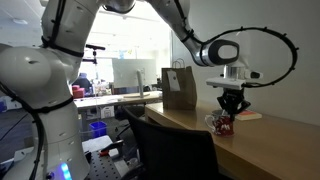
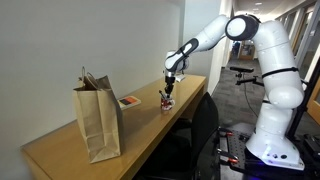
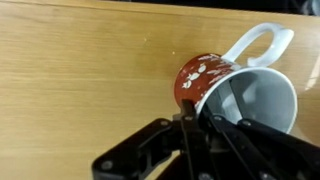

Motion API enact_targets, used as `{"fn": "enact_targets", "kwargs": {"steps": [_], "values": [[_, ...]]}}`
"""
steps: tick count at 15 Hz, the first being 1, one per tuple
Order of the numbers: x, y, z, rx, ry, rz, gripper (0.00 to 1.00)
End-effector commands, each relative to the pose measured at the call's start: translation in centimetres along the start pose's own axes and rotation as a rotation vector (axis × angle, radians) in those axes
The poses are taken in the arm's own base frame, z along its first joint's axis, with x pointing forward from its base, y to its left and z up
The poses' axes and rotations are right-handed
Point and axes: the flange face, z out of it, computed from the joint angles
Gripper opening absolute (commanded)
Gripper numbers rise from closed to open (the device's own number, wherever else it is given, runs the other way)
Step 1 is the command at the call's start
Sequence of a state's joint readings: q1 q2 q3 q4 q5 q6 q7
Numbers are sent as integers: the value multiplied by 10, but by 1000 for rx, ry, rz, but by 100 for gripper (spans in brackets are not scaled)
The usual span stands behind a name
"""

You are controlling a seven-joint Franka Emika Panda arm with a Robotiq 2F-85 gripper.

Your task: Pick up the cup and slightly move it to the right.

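**Pincer down at the patterned cup, well away from the paper bag**

The cup (image 3: 215,80) is a small, rounded ceramic mug. Its outer wall is glossy red with scattered white marks, its inside is plain white, and it has a looped white handle (image 3: 257,43). It sits low on the counter (image 3: 70,90), a smooth board of pale wood with fine straight grain. It rests on the wood.

The tall brown paper bag (image 2: 98,122) stands upright, creased, with its top open. The cup (image 2: 166,100) is well apart from the bag, near the counter's front edge. A flat reddish book (image 2: 130,102) lies apart from the bag on the wall side; its cover print is too small to read.

The white arm (image 2: 262,45) stretches out from its base, elbow high, wrist pointing straight down. Its black pincer (image 3: 208,110) hangs directly over the cup, one finger (image 3: 186,125) against the red wall. Whether it clamps the rim cannot be told.
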State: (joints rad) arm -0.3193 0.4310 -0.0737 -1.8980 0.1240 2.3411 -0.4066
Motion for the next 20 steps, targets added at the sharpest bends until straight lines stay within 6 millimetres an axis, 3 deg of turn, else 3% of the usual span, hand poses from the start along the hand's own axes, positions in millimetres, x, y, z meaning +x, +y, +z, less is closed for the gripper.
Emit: {"fn": "enact_targets", "kwargs": {"steps": [1, 5, 9, 14, 17, 20], "values": [[-2, -6, -9, 11, 14, -8, 42], [-3, -13, -28, 3, 33, -9, 71], [-7, -30, -71, -26, 81, -7, 99], [-16, -83, -126, -83, 41, 4, 100], [-22, -107, -146, -128, -7, 9, 100], [-25, -116, -157, -143, -10, 6, 100]]}}
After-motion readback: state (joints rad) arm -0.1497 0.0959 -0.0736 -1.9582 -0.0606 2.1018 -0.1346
